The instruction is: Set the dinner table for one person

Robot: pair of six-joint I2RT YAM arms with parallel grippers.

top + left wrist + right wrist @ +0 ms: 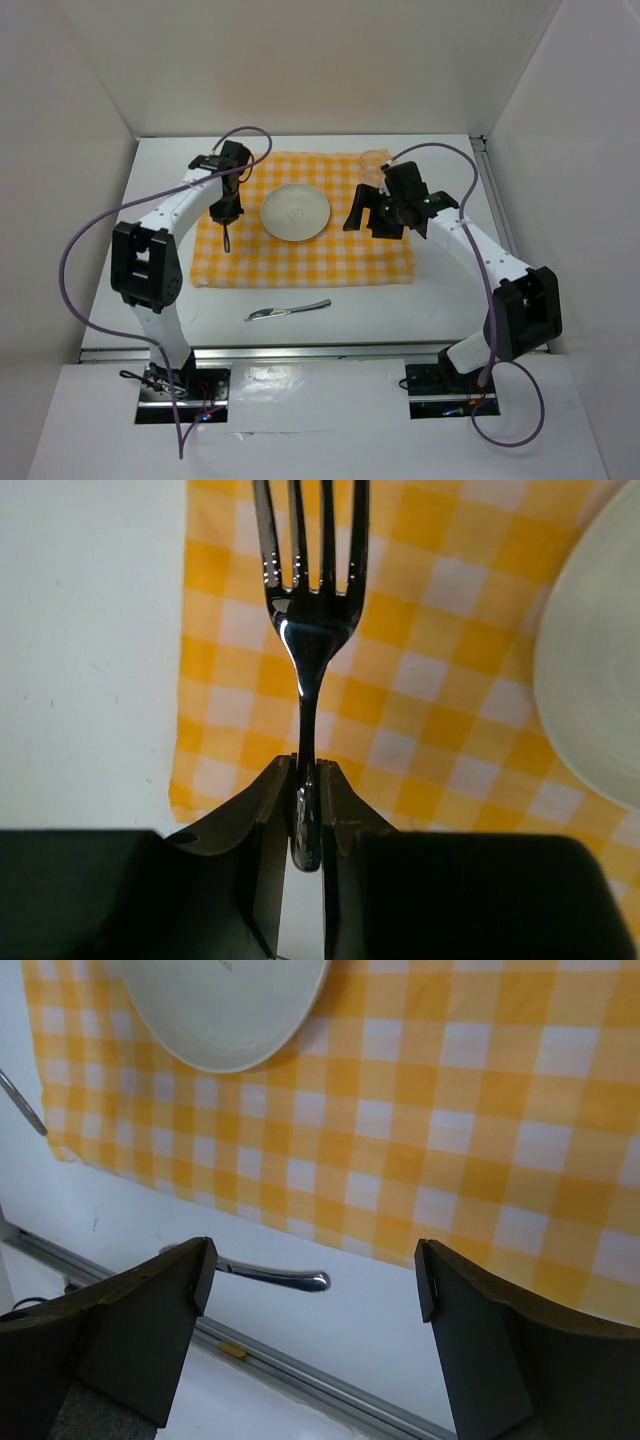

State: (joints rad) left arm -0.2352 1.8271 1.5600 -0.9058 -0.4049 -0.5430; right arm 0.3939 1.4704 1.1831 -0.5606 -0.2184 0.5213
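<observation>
Where the arm bases sit at the near edge, a metal rail point(320, 352) runs along the front of the white counter point(400, 315), which spreads out beneath both arms and back to the far wall. Just beyond the rail a silver utensil point(288, 311) lies flat on bare counter, near the front hem of the yellow-and-white checked cloth point(320, 260) but apart from it.

Farther in, the right end effector point(315, 1270) hangs above the right part of the cloth. Its jaws stand wide apart and there is nothing between them. Its wrist view looks down past them onto the cloth's front edge and the strip of bare counter below, and neither finger touches the surface.

On the other side, the left end effector point(308, 780) is clamped on the handle of a dark, shiny fork point(310, 630), whose tines point away from the wrist. The fork hangs over the left border of the cloth, with bare counter showing just to its left. Whether the tines reach the cloth cannot be told.

Between the two end effectors a round white plate point(296, 212) rests on the middle of the cloth. Farthest back, a clear cup point(374, 160) stands at the cloth's far right corner, just behind the right arm's wrist and partly hidden by it.
</observation>
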